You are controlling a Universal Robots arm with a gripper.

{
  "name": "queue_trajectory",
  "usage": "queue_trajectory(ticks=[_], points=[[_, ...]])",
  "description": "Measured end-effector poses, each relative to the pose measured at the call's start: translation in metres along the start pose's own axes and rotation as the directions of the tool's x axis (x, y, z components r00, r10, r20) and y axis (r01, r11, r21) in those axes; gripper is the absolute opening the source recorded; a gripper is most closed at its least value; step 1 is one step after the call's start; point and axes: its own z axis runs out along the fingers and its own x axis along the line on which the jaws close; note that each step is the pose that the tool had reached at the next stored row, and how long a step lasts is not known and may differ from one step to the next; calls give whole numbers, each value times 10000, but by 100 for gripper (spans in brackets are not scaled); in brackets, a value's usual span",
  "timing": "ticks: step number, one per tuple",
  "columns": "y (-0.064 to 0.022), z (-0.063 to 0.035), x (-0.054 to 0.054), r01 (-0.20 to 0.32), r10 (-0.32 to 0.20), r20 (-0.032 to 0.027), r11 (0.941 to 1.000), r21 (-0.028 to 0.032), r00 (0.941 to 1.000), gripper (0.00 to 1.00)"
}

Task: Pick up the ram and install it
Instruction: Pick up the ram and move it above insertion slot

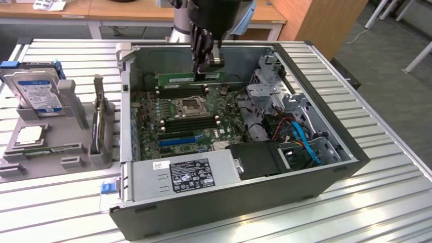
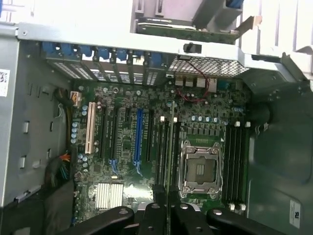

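Slatted table, open case: long thin green ram edgewise in claw.

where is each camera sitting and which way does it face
Exterior view: off the arm, above and outside the open computer case, looking down at an angle onto the motherboard; the arm's gripper shows, holding the ram.
Wrist view: on the wrist, looking down along the gripper at the motherboard; its dark fingers show, with the ram edge-on between them.
Shared: the ram, the motherboard and the processor socket.
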Motion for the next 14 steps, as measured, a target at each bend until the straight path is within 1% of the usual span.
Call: queue_trajectory(ticks=[4, 8, 12, 14], points=[[1, 0, -5, -86, 86, 5, 10000, 7, 10000, 14], [-6, 3, -48, -84, 84, 5, 10000, 6, 10000, 14], [-108, -2, -45, -85, 85, 10, 10000, 7, 10000, 14], [-118, -2, -44, -84, 84, 11, 10000, 7, 10000, 14]])
